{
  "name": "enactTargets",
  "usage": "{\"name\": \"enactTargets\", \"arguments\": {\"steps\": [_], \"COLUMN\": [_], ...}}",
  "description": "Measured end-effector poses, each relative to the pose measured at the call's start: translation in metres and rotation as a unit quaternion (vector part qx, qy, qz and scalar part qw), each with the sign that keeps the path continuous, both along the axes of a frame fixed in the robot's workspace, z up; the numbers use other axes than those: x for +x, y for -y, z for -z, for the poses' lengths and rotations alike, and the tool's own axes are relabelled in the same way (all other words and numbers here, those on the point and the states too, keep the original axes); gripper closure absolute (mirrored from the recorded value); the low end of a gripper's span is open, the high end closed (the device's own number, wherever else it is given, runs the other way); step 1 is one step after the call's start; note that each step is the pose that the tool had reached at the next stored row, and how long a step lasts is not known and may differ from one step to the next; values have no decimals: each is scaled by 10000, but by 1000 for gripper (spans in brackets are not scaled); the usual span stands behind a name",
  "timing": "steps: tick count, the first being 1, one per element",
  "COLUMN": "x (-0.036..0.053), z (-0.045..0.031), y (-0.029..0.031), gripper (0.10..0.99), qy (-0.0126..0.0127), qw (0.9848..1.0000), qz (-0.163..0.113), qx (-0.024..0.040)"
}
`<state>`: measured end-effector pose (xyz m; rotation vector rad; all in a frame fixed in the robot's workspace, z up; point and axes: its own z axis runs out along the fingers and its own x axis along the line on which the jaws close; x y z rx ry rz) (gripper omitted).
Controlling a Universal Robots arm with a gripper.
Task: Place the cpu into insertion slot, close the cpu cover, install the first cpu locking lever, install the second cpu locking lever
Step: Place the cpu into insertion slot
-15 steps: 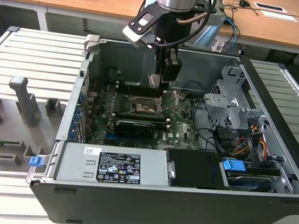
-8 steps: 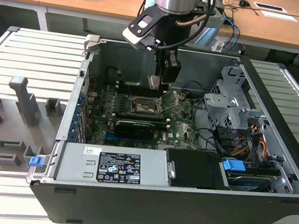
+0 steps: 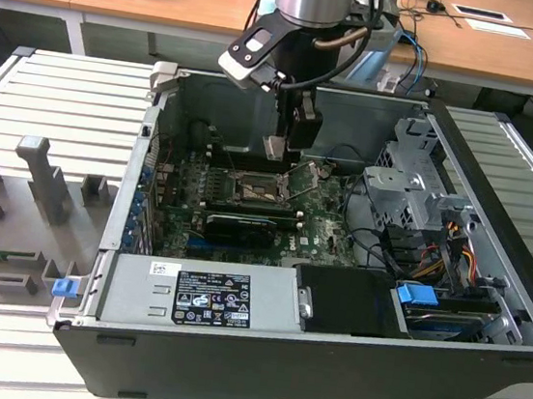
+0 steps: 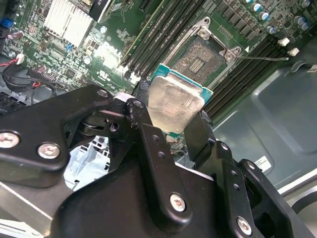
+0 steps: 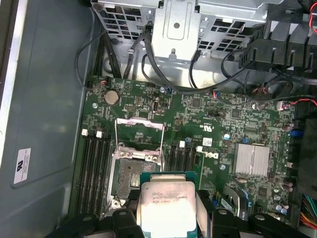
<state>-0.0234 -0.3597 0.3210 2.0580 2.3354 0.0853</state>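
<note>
One gripper [image 4: 173, 121], two black jointed fingers [image 4: 148, 139], and they're clenched on one cpu [image 4: 176, 101]. It's a flat square chip with a dull silver face and a green edge, pinched by opposite sides right between the fingertips.

Just past those tips, below the chip and apart from it, sits one slot [image 5: 131, 173], a dark, grainy square with a silvery rim, lying bare. One thin wire lever [image 4: 262, 58] juts from its corner.

Beyond the slot, on its far edge from the gripper, one cover [image 5: 140, 122] stands swung up, a thin silver frame with a cut-out middle.

Two banks of long black memory slots [image 5: 96, 158] flank the slot on the green board [image 5: 198, 106]. Off to the side there's one finned silver heatsink [image 5: 252, 159]. Farthest out are one perforated metal drive cage [image 5: 173, 25] and the grey case [image 5: 44, 89] wall.
</note>
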Motion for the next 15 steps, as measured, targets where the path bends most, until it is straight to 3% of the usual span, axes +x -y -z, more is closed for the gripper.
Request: {"name": "enactTargets", "arguments": {"steps": [15], "x": [0], "z": [111], "y": [0], "gripper": [557], "qy": [0], "qw": [10000], "qz": [0], "qx": [-31]}}
